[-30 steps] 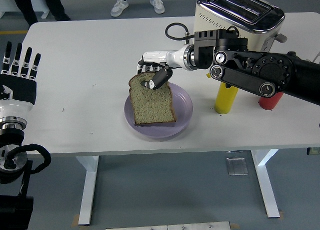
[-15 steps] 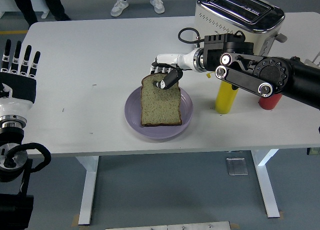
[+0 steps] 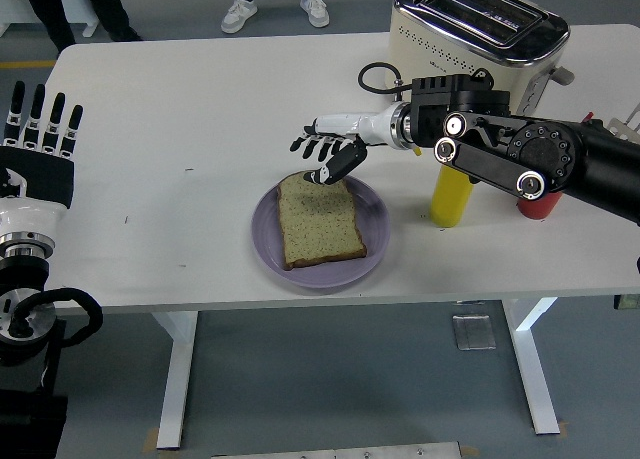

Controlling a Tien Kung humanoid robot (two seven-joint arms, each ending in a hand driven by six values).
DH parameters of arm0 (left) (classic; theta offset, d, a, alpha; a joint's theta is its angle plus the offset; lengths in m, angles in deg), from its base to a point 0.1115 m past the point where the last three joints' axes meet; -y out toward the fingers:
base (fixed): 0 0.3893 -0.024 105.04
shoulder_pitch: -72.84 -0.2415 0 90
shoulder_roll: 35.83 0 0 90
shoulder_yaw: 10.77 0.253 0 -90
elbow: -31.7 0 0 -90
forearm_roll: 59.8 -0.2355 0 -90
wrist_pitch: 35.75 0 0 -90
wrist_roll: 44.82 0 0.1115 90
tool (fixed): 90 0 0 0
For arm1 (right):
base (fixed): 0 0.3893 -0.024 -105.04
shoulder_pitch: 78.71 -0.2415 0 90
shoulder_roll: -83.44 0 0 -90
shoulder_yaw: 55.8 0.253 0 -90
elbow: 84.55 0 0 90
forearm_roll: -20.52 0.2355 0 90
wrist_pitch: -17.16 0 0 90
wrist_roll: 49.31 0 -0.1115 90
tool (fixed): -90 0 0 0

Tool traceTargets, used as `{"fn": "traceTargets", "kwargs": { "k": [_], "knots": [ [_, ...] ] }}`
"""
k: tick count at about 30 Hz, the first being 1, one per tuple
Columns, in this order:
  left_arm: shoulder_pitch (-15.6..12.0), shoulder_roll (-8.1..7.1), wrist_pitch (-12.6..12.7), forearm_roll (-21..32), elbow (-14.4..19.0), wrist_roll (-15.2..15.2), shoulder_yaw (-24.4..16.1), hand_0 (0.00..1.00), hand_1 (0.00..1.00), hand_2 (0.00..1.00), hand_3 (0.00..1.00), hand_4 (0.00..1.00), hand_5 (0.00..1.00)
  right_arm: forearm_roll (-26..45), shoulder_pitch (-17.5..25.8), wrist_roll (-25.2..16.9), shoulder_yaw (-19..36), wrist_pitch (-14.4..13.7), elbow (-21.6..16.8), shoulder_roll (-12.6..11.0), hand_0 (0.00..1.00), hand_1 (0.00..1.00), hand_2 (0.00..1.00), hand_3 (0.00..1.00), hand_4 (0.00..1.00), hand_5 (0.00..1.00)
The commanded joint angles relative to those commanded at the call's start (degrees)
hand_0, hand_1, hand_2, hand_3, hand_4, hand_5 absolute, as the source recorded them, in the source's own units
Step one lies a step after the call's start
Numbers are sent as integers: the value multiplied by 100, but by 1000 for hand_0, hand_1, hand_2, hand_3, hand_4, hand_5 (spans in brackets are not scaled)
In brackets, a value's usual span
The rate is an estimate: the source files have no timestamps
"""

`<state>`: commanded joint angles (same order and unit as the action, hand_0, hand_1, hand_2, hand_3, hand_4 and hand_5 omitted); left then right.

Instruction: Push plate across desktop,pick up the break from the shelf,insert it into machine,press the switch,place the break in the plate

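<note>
- Desk (image 3: pixel 180 109): white top, near edge along the bottom of the head view.
- Plate (image 3: pixel 372 249): lilac, round, near the desk's front edge, roughly centre of view.
- Bread slice (image 3: pixel 320 221): brown, lying flat in the plate, its rounded crust end towards 11 o'clock; not gripped by anything.
- Right hand (image 3: pixel 325 149): black and white, reaching in from 3 o'clock; fingers spread apart and holding nothing. It sits just at 12 o'clock of the bread slice, over the plate's far rim; thumb tip close to the crust end, contact cannot be told.
- Left hand (image 3: pixel 42 129): at the 9 o'clock edge of the view, fingers straight and pointing to 12 o'clock, holding nothing, well apart from the plate.
- Toaster (image 3: pixel 480 29): cream and chrome, two slots on top, at 1 o'clock from the plate.
- Yellow cylinder (image 3: pixel 452 197): upright, just at 3 o'clock of the plate.
- Red object (image 3: pixel 540 203): further towards 3 o'clock, mostly hidden by the right arm.
- Person's feet: white shoes (image 3: pixel 275 12) on the floor beyond the desk's far side.
</note>
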<state>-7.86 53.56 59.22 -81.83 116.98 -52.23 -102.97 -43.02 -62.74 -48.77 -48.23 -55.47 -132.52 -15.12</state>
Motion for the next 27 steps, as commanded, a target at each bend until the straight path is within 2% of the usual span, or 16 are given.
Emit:
{"fn": "traceTargets", "kwargs": {
  "k": [7,12,13,14,19,20,21,25,27],
  "knots": [
    [-29,-12,-30,-5,91,2,62,795,807,832,763,619,998,-25,50,-47,198,-147,-71,-75,864,853,926,941,725,388],
    [-39,-25,-68,-13,161,15,120,796,807,832,762,619,998,-124,239,123,651,-333,-518,-344,858,843,915,927,724,386],
    [-44,-27,-70,-12,169,16,128,796,807,832,762,619,998,-91,309,182,780,-391,-651,-437,858,843,915,927,724,386],
    [-48,-28,-72,-12,174,16,134,796,807,832,762,619,998,-62,361,224,892,-431,-764,-507,765,747,747,777,518,276],
    [-86,-40,-81,-11,215,18,148,796,807,832,762,619,998,289,679,385,1580,-686,-1442,-1006,765,747,747,777,518,276],
    [-93,-42,-81,-10,226,16,145,796,807,832,762,618,998,415,740,394,1734,-751,-1585,-1125,733,717,708,743,432,228],
    [-98,-44,-82,-10,235,16,144,796,807,832,762,618,998,541,793,401,1900,-818,-1733,-1230,733,717,708,743,432,228],
    [-109,-51,-83,-5,268,15,155,796,807,832,762,618,998,1094,1046,404,2539,-1180,-2251,-1630,733,717,708,743,432,228],
    [-113,-54,-82,-4,281,16,164,797,807,832,761,620,998,1476,1207,400,2919,-1386,-2503,-1818,719,709,701,724,401,218]
  ]
}}
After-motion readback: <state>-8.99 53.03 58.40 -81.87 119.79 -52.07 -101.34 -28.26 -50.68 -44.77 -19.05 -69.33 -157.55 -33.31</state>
